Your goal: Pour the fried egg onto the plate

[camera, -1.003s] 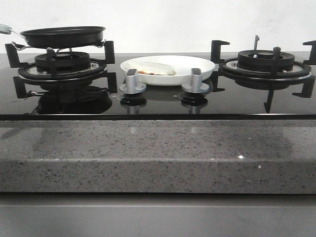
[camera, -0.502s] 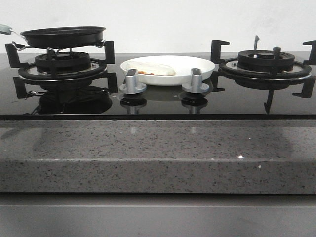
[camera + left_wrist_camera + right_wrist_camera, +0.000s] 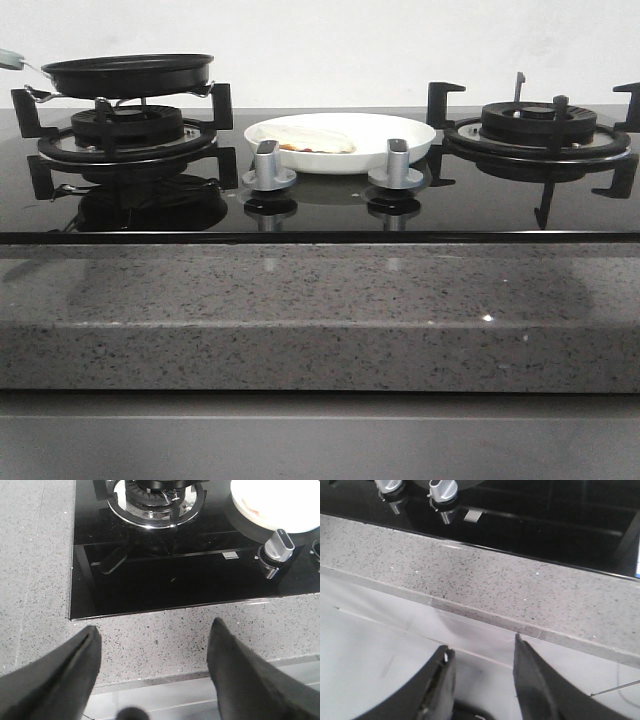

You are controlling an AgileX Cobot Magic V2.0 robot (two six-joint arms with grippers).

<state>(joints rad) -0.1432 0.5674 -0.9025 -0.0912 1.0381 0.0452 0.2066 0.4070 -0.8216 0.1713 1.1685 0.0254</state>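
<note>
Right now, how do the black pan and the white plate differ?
The pan is black and sits raised on the left burner; the plate is white and rests low on the glass hob between the burners. The pan looks empty from the front; the plate holds the fried egg. Both are round and shallow.

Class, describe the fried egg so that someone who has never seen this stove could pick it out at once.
Start at the black glass hob with a burner at each end. Between the burners, behind the two silver knobs, sits a white plate. The fried egg lies on the plate's left part: a flat, pale cream patch with a reddish-orange edge, the only thing on it.
</note>
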